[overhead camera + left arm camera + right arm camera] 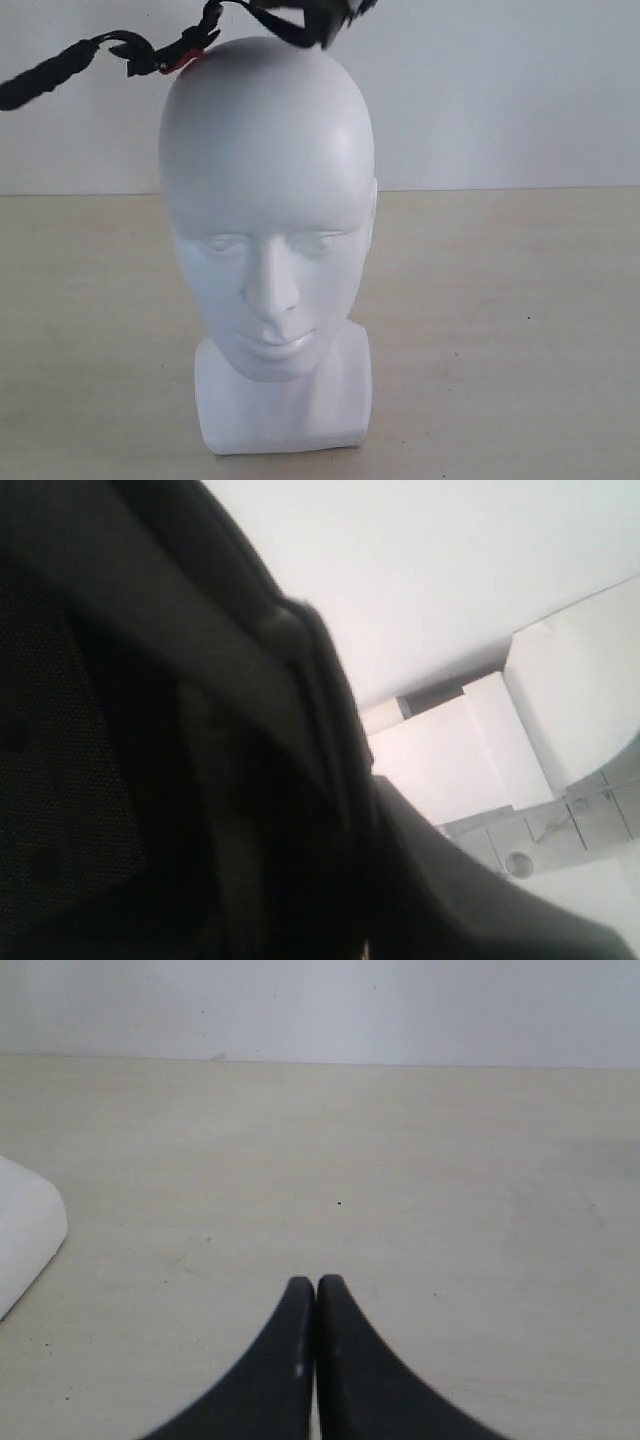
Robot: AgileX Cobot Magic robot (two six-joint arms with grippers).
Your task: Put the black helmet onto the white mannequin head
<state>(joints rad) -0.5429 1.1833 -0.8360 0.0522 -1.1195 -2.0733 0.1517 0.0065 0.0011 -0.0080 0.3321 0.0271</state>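
Observation:
The white mannequin head [268, 220] stands upright on the table, facing the exterior camera. Just above its crown hangs the black helmet [300, 20], mostly cut off by the top of that view. Its black strap [60, 65] trails to the left, and the red buckle [183, 62] rests against the top of the head. The helmet's dark lining and strap [150, 730] fill the left wrist view, with my left gripper [368, 930] shut on its edge. My right gripper [316, 1285] is shut on nothing, low over the table, with the mannequin's base [25, 1230] off to one side.
The pale wooden table [520, 330] runs back to a plain white wall [500, 90]. In the left wrist view, white boxy shapes [470, 750] show past the helmet.

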